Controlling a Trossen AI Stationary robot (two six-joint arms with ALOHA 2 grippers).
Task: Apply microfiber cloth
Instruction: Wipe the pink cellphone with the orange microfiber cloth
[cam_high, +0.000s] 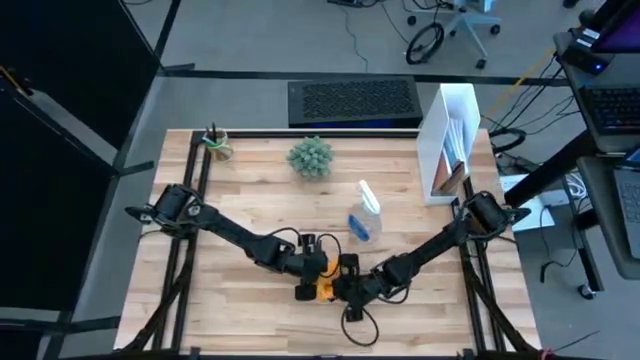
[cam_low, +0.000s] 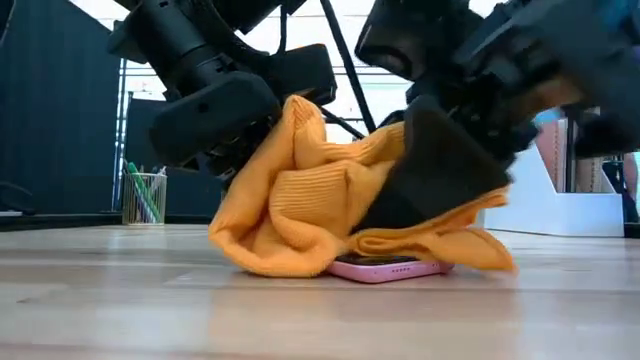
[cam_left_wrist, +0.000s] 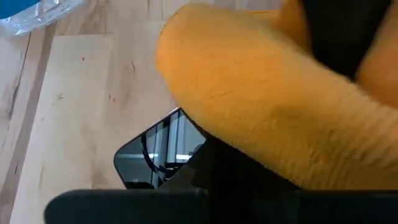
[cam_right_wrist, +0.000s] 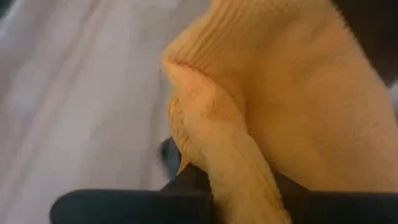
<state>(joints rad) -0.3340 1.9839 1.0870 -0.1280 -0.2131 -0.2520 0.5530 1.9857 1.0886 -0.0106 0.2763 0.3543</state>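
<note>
Microfiber cloth (cam_low: 300, 215) bunched atop smartphone (cam_low: 385, 268) at table's (cam_high: 250, 170) front centre, spray bottle (cam_high: 365, 213) apparently just behind.

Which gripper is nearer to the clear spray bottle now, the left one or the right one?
Right, narrowly. In the high view the right gripper sits just below the spray bottle, while the left gripper sits farther to its left. Both meet at the microfiber cloth.

— Where are the two dark arms?

— Both reach inward and meet near the front middle. The left gripper (cam_high: 318, 268) is clamped on the bright orange soft microfiber cloth (cam_low: 310, 195).

— And the other?

— The right gripper (cam_high: 345, 283) sits just beside the left one, pinching the same cloth from the opposite side.
</note>
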